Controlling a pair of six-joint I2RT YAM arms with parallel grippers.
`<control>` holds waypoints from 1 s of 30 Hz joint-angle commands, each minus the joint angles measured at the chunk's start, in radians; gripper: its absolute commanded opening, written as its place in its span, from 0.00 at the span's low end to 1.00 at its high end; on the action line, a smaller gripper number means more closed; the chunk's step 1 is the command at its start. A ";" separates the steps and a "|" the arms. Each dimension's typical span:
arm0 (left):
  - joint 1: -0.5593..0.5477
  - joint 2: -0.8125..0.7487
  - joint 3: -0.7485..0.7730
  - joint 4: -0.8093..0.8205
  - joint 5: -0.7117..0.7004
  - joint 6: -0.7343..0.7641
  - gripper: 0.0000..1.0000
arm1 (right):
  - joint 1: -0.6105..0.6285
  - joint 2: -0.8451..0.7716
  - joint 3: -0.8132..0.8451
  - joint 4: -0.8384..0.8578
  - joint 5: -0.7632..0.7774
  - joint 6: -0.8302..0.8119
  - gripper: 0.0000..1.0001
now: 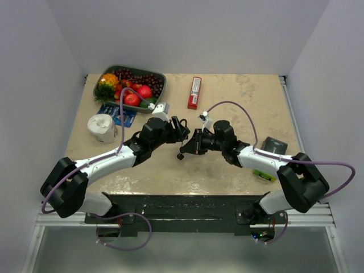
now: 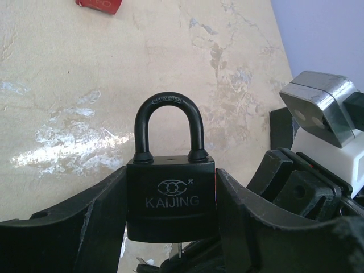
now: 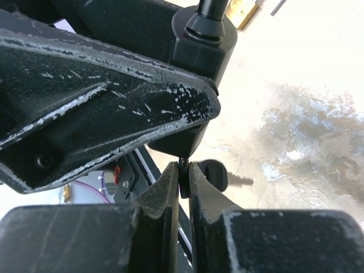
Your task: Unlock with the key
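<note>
The left end effector (image 1: 178, 128) holds the black padlock (image 2: 170, 196) above the tabletop (image 2: 68, 85). Its jaws press against the two sides of the lock body, with the shackle (image 2: 169, 122) pointing away from the wrist. Both legs of the shackle sit down in the body, so the lock looks shut.

The right end effector (image 3: 182, 185) comes in from below. Its jaws are almost together and pinch the black head of the key (image 3: 183, 170), which sits directly under the bottom face of the padlock. A second key (image 3: 220, 176) from the same ring hangs just beside the fingers, its silver blade pointing sideways. In the left wrist view a bit of metal shows under the lock's bottom edge.

The blade of the pinched key is hidden between the fingers and the lock body. I cannot tell whether it is fully in the keyhole or only at its mouth.

Done, by my reading: the lock is picked up and steadied, the key is gripped and brought to the keyway. Left to do: seat the blade if it is not yet home, turn it, and free the shackle
</note>
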 commanded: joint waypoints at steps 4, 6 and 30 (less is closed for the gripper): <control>-0.010 -0.061 0.037 0.059 -0.029 0.025 0.00 | -0.048 -0.071 -0.017 0.086 0.106 0.019 0.00; -0.010 -0.064 0.036 0.057 -0.027 0.024 0.00 | -0.056 -0.082 -0.029 0.085 0.115 0.021 0.00; -0.010 -0.050 0.030 0.067 0.002 -0.013 0.00 | 0.016 -0.162 -0.142 0.256 0.411 0.013 0.00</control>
